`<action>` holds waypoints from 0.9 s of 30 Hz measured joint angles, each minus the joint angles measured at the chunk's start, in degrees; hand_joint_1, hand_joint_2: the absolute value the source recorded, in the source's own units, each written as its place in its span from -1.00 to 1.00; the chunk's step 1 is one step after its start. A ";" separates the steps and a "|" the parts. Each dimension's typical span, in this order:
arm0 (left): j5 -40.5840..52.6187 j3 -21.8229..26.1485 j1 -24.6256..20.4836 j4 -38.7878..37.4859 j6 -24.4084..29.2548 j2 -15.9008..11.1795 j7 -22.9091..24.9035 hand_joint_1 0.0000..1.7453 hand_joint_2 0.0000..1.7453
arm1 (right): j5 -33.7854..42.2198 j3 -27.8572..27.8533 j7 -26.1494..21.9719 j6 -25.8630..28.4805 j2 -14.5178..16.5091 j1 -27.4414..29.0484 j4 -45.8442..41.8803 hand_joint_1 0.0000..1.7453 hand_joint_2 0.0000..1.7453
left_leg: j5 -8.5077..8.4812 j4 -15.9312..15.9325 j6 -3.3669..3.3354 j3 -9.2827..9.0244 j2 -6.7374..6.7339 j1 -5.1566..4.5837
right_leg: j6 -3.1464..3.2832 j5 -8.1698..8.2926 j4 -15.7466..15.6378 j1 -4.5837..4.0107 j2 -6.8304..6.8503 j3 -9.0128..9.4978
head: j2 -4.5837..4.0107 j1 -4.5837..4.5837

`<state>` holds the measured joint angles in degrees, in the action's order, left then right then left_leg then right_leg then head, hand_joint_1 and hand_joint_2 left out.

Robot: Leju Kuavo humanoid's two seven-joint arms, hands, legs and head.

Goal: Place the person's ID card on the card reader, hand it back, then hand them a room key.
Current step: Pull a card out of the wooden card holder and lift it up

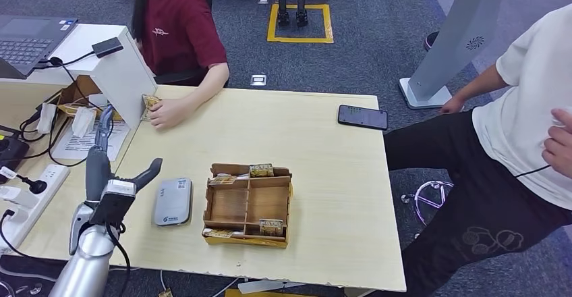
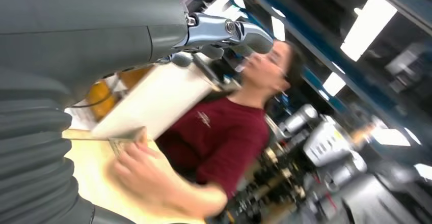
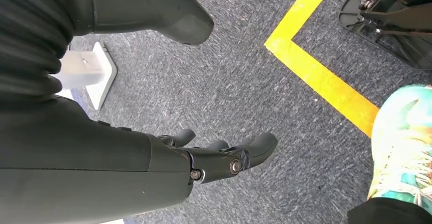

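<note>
The robot's left hand [image 1: 111, 179] is hovering empty with fingers spread beside the grey card reader [image 1: 173, 202], while a room key [image 1: 149, 103] is sitting ahead of it in the seated person's hand [image 1: 166, 114], the right hand [image 3: 224, 158] hanging loosely open.

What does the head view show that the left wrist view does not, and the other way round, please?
Head view alone: the grey card reader lying flat on the table, the compartmented cardboard box beside it, a black phone near the far edge, a laptop, and a second person in a white shirt.

Left wrist view alone: ceiling lights and blurred machines behind the seated person.

Both: the left hand, raised with fingers apart and holding nothing, and the person in the maroon shirt holding a card at the table.
</note>
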<state>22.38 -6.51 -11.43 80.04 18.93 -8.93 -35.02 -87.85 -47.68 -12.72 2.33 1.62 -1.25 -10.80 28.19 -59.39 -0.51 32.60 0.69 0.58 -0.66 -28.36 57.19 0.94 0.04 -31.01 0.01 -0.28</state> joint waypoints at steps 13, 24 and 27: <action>2.45 -9.42 9.61 12.54 -7.30 -5.41 -4.08 -1.00 1.00 | 0.45 -0.56 0.02 -0.72 -0.10 0.07 0.00 -1.00 1.00 | -0.01 0.01 0.01 0.02 0.01 0.01 | 0.00 0.00 0.00 0.00 0.01 -0.02 | 0.00 0.01; 20.27 -14.39 9.77 12.23 2.56 -8.39 -2.81 -1.00 1.00 | 0.13 -0.53 -0.22 -0.71 -0.35 -0.11 0.00 -1.00 1.00 | -0.02 0.00 0.01 0.01 0.01 0.01 | 0.00 0.00 0.00 0.00 0.02 -0.01 | 0.00 0.00; 27.00 -17.49 8.66 9.98 8.27 -9.47 -1.53 -1.00 1.00 | -0.05 -0.30 -0.51 -0.72 -0.48 -0.39 0.00 -1.00 1.00 | -0.02 0.00 0.01 0.01 0.01 0.00 | 0.00 0.01 0.00 0.00 0.02 -0.01 | -0.01 0.01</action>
<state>49.39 -23.99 -2.77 90.01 27.20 -18.41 -36.55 -87.90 -47.98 -13.23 1.62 1.14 -1.65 -10.80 28.17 -59.39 -0.50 32.61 0.70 0.58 -0.65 -28.36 57.19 0.93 0.06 -31.02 0.00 -0.27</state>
